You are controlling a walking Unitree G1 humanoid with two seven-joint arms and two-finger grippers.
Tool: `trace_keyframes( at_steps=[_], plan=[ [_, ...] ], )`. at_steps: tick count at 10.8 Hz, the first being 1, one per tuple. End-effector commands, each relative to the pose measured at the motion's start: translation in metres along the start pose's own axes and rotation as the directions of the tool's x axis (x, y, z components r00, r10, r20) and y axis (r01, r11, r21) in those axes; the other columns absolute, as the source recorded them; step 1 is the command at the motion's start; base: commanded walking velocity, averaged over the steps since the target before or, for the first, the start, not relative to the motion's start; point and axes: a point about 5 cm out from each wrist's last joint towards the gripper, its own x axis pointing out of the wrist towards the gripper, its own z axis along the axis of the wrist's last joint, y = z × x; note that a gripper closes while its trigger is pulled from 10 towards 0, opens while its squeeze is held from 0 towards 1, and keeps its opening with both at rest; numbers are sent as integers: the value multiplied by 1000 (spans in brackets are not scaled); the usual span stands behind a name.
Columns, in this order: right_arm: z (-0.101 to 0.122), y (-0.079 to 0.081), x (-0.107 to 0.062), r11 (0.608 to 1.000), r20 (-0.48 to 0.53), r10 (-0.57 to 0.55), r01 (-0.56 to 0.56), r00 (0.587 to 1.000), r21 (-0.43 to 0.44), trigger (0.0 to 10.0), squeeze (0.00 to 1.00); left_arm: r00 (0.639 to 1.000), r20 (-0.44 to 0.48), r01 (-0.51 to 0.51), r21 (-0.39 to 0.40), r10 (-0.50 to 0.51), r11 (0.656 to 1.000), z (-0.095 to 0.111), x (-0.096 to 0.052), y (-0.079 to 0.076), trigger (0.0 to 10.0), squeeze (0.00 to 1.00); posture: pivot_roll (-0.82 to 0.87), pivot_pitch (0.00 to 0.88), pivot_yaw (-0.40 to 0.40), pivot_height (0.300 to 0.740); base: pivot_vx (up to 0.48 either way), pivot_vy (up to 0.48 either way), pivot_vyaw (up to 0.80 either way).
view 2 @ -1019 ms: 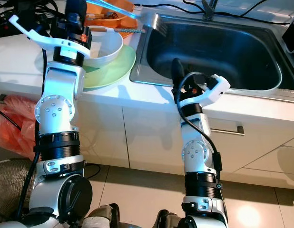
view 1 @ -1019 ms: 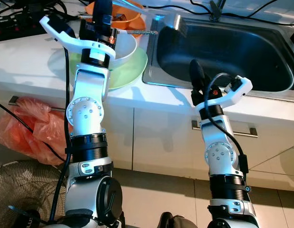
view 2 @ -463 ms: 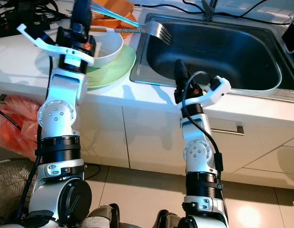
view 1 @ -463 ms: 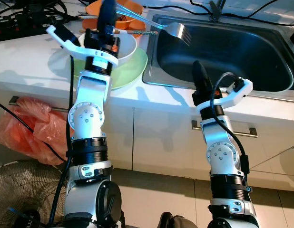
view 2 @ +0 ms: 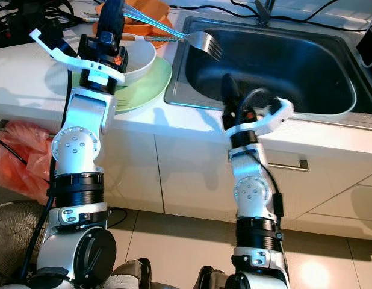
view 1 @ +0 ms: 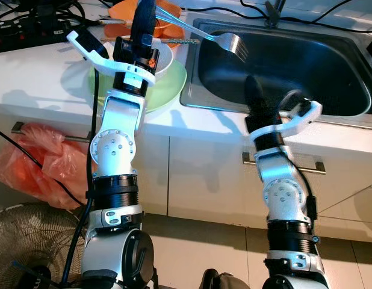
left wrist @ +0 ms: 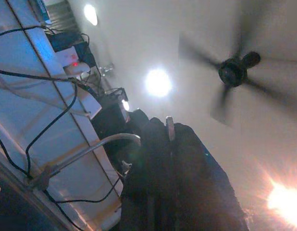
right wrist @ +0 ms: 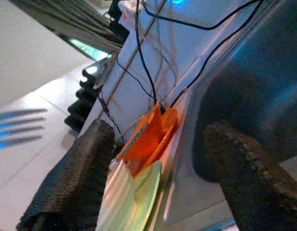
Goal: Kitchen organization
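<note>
Fork (view 1: 229, 42) in our left hand (view 1: 144, 15) is what we are handling: our two black fingers are clamped together on its handle, and its tines reach out over the left part of the sink, clear of the basin floor.

Going from the biggest thing down, we see the white tabletop (view 1: 35, 78) running across the scene, with cupboard doors below it. Set into it is the dark steel sink (view 1: 294, 66), which takes up most of the right half. Our left arm rises in front of the tabletop edge, its wrist above the dishes. Our right arm stands in front of the sink's near rim, and our right hand (view 1: 253, 96) points up toward the basin; the right wrist view shows its fingers (right wrist: 71, 183) spread well apart with nothing between them.

From a cupboard handle to the left hangs an orange plastic bag (view 1: 35, 162), and a wire fan guard (view 1: 29, 241) sits below it.

On the tabletop just left of the sink lies a pale green plate (view 1: 168, 87) with a white bowl (view 1: 164, 57) resting on it. Behind them is an orange bowl (view 1: 171, 15), partly hidden by our left hand. Black cables (view 1: 29, 18) trail along the back of the tabletop.
</note>
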Motion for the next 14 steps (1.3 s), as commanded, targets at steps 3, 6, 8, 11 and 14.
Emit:
trace_keyframes(
  at_steps=[3, 6, 8, 11, 14],
  plan=[
    [3, 19, 8, 981, 57, 52, -62, 997, 185, 10000, 31, 999, -3, -38, -77, 38, 996, -24, -5, 4, 10000, 0, 108, 154, -44, 740, 0, 0, 0],
    [0, 25, 8, 954, 35, 103, -108, 994, 281, 10000, 0, 997, -12, -81, -61, 80, 995, -28, -4, 9, 10000, 0, 112, 156, -45, 740, 0, 0, 0],
    [1, 33, 8, 936, 31, 142, -144, 989, 321, 10000, 0, 995, -43, -96, -73, 93, 993, -39, -6, 10, 10000, 0, 109, 157, -43, 740, 0, 0, 0],
    [1, 40, 8, 923, 23, 182, -179, 983, 340, 10000, 0, 992, -76, -107, -85, 100, 991, -49, -7, 10, 10000, 0, 110, 160, -44, 740, 0, 0, 0],
    [-2, 42, 7, 915, 8, 196, -186, 981, 358, 10000, 0, 993, -82, -91, -119, 82, 989, -56, -5, 7, 10000, 0, 111, 157, -43, 740, 0, 0, 0]
  ],
)
